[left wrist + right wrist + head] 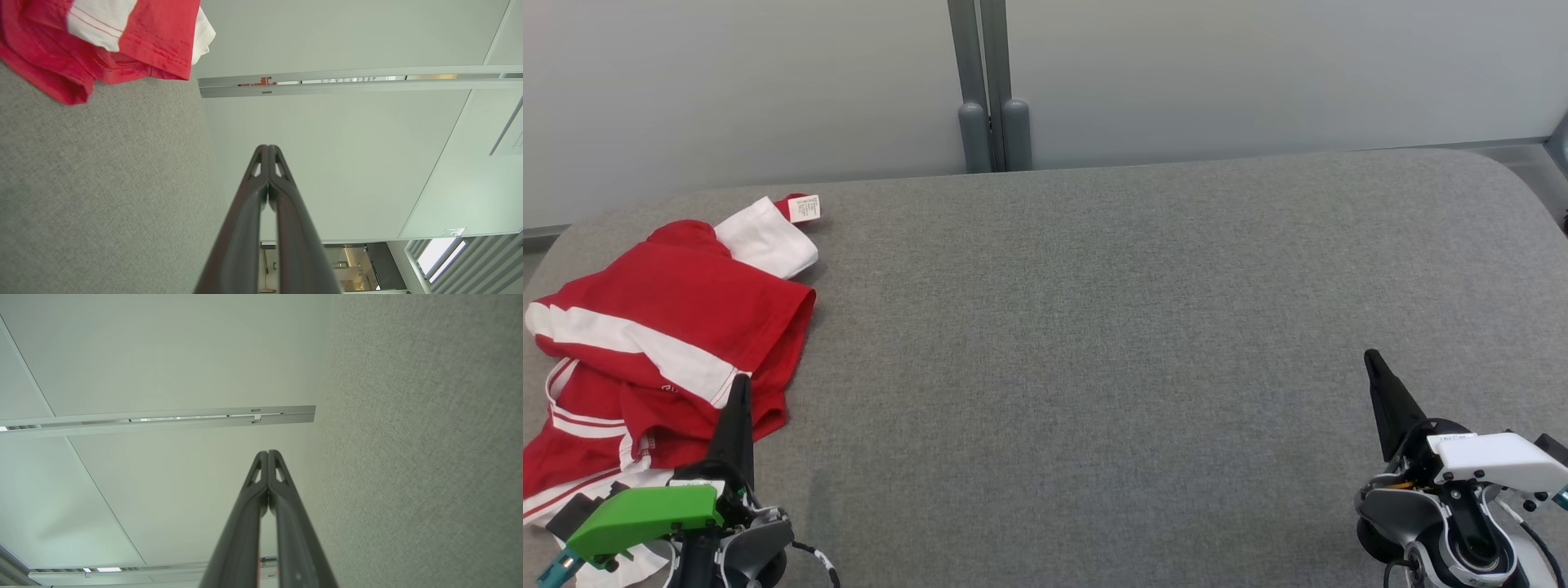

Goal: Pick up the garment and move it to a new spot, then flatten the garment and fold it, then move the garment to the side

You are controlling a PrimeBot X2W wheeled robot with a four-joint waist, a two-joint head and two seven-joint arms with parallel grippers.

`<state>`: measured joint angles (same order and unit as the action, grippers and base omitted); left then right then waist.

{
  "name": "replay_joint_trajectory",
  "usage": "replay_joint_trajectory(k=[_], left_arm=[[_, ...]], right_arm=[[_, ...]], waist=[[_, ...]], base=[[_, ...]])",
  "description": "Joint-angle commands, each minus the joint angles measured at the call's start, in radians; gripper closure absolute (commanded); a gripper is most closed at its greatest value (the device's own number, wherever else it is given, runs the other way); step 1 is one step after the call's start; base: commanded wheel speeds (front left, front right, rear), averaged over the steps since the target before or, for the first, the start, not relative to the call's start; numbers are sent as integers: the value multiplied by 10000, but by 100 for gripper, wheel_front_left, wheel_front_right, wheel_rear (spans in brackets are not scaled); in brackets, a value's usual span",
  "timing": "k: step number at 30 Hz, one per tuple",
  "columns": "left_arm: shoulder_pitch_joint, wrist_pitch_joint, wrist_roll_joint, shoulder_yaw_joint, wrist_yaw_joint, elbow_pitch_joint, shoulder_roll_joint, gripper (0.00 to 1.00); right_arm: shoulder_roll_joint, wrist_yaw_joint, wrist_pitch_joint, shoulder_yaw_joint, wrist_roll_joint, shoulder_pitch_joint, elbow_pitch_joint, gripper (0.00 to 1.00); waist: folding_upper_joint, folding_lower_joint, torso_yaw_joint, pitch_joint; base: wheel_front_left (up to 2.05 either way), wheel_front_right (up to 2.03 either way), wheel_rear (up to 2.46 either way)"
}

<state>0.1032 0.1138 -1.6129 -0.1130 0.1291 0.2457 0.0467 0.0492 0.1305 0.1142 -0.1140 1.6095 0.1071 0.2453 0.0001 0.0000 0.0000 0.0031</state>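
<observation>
Left claw [739,385] and right claw [1372,359] both closed and empty; red-and-white garment [662,327] lies bunched at frame's left on the bench [1094,327], where a single-layer pinch risks dragging it off

A grey fabric-covered tabletop [1143,343] with rounded far corners spans the head view. Behind its far edge, a little left of the middle, a grey double post [987,49] stands against a pale wall [1258,73], with two rounded caps [995,135] at its foot. In the left wrist view a metal rail [347,81] crosses a pale partition [327,171], with slatted blinds [474,265] and an opening into a dim room [351,265] nearby. The right wrist view shows a similar rail [163,418].
</observation>
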Motion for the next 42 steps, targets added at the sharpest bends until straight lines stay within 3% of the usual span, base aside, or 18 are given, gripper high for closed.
replay_joint_trajectory(k=[1,42], left_arm=[[138,32,-2,-26,50,-19,72,100],[138,32,-1,-26,50,-19,72,100]], right_arm=[[13,4,26,9,70,59,10,100],[13,4,26,9,70,60,10,100]], waist=[[-1,0,0,0],[-1,0,0,0]], base=[[0,0,0],[0,0,0]])
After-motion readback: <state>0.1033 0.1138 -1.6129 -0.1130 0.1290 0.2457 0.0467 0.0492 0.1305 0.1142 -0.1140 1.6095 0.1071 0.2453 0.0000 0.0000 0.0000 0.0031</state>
